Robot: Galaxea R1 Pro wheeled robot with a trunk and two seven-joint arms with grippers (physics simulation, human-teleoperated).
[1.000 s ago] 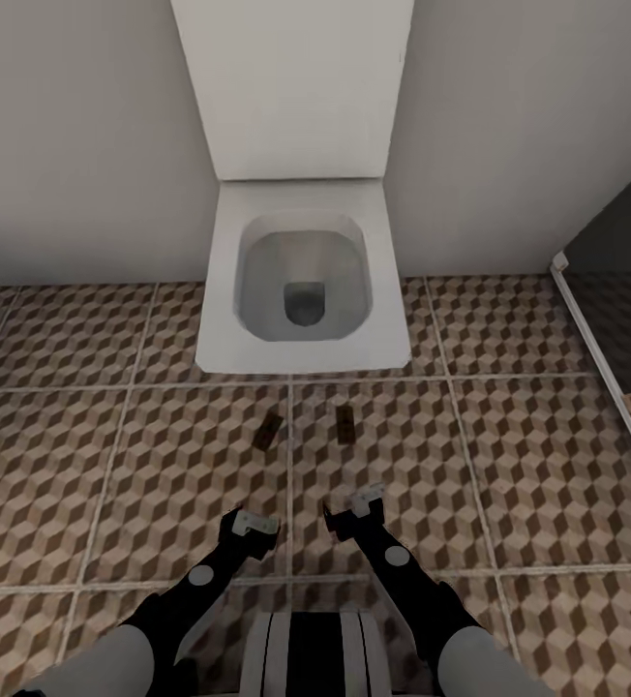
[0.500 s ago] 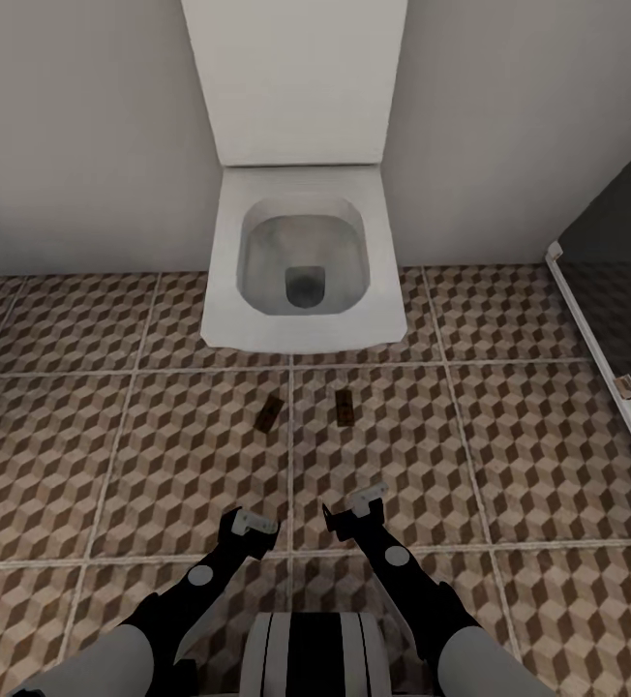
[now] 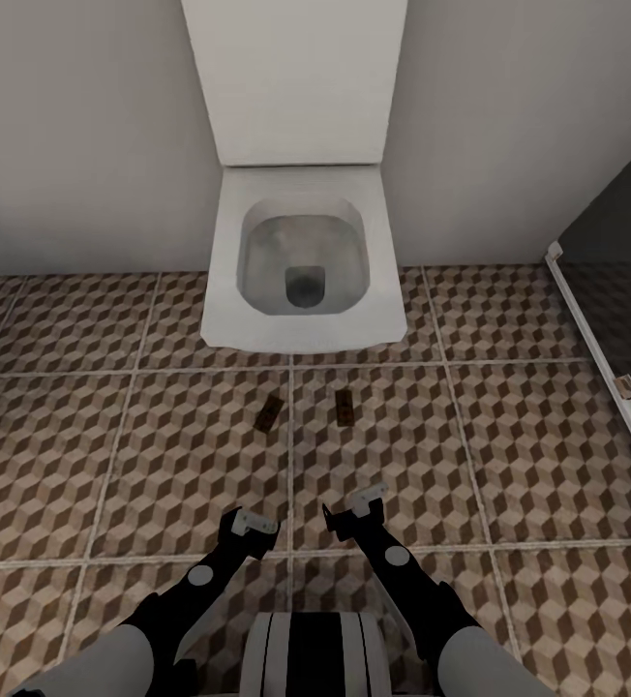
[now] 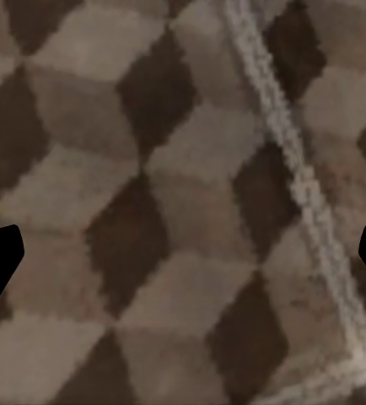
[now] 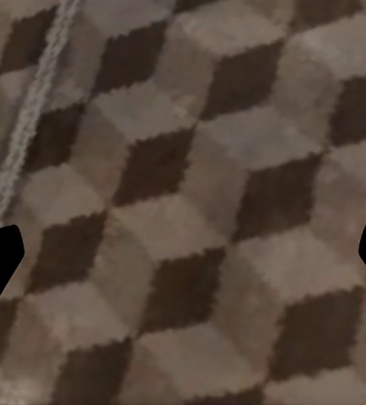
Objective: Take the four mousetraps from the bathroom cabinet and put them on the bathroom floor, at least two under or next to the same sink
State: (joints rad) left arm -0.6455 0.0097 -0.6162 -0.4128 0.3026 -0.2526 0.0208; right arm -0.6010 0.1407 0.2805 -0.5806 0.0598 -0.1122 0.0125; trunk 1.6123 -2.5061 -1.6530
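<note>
I count two mousetraps (image 3: 269,415) (image 3: 345,408) on the bathroom floor (image 3: 509,455), one toilet (image 3: 303,261), and my two grippers: left gripper (image 3: 250,528), right gripper (image 3: 354,510).

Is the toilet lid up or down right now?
Up. The white toilet lid stands against the wall, and the square white toilet bowl below it is open to view, its drain visible.

Both arms low and forward, left pincer (image 3: 250,529) and right pincer (image 3: 352,510) agape (nothing held)

Brown-beige cube-patterned bathroom floor (image 3: 161,455), white toilet (image 3: 301,261), dark brown mousetraps (image 3: 268,415).
</note>
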